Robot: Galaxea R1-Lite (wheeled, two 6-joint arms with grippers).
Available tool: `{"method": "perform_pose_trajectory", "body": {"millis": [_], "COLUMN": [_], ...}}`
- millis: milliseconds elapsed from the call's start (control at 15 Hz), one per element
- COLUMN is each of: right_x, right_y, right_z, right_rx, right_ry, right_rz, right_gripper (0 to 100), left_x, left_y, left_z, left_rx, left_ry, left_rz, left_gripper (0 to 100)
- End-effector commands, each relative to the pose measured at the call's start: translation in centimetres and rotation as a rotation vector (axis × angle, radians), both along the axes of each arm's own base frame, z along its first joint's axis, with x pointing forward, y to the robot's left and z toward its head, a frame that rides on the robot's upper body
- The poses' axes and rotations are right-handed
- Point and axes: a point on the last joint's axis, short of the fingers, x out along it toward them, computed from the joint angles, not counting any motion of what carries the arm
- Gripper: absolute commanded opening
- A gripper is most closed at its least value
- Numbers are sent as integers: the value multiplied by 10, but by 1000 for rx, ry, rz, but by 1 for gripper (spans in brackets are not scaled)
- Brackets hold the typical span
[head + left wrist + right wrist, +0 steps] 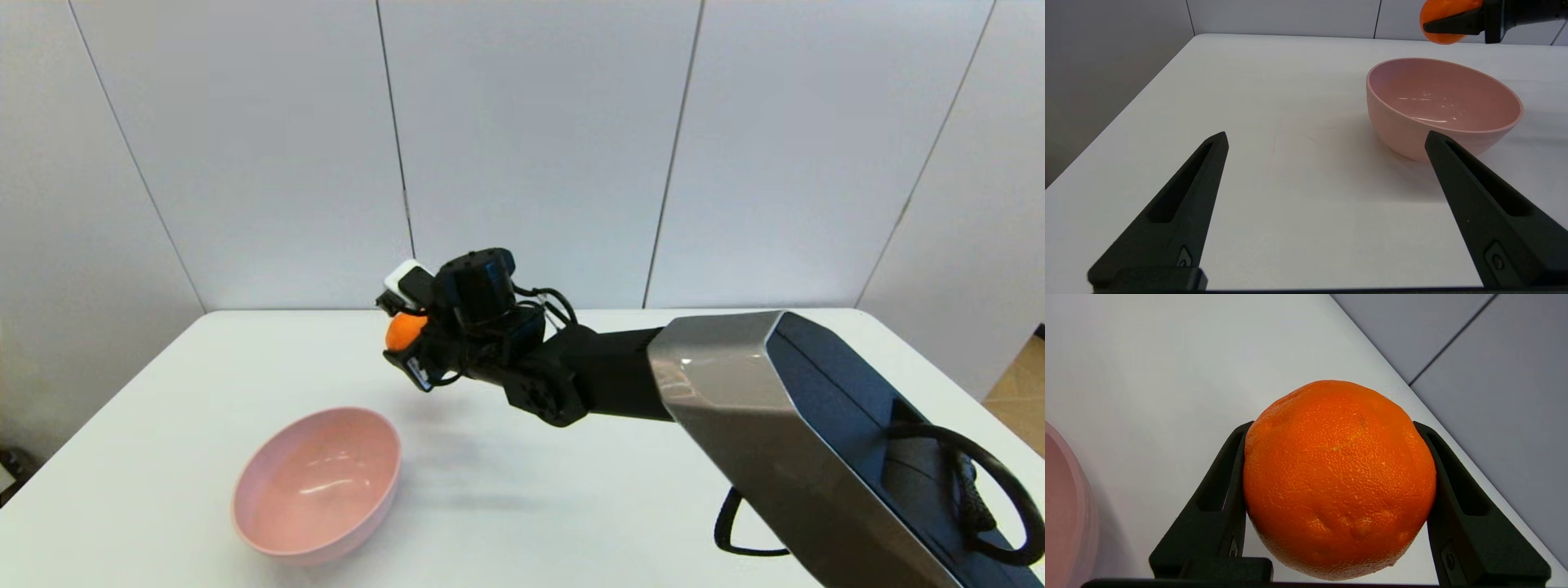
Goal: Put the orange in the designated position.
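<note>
Orange lifted, not yet placed.
R fingers (406, 339) grip orange (405, 331) above bench (571, 490), at 1 o'clock from bowl (269, 539); drop remains. L fingers (1327, 141) open, idle.

The head camera sits high and looks forward and down over the white counter (571, 490), with grey wall panels filling the upper half of the frame and the right arm reaching in from the lower right. The left wrist camera rides low, close above the counter, facing across it toward the pink bowl (1443, 106) at right of centre, its own pincer (1327, 136) fingers framing the bottom. The right wrist camera is very near the orange (1339, 477), which fills mid-frame. Head and left wrist views share the bowl and the orange; the bowl's rim also edges the right wrist view's lower left.
</note>
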Motion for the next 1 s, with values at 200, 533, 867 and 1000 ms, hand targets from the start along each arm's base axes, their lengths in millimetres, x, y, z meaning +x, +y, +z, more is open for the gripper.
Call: {"method": "perform_pose_trajectory", "body": {"millis": [200, 533, 867, 1000], "right_x": [-4, -1, -1, -2], "right_y": [16, 18, 20, 20], "right_z": [-24, -36, -41, -42], "right_rx": [43, 45, 47, 46], "right_ry": [-5, -4, 8, 9], "right_rz": [16, 16, 16, 17], "right_gripper": [0, 0, 0, 0], "left_x": [0, 0, 0, 0], "left_y": [0, 0, 0, 0], "left_z": [0, 0, 0, 0], "left_rx": [0, 0, 0, 0], "left_ry": [0, 0, 2, -1], "left_rz": [0, 0, 0, 0], "left_gripper": [100, 100, 100, 100]}}
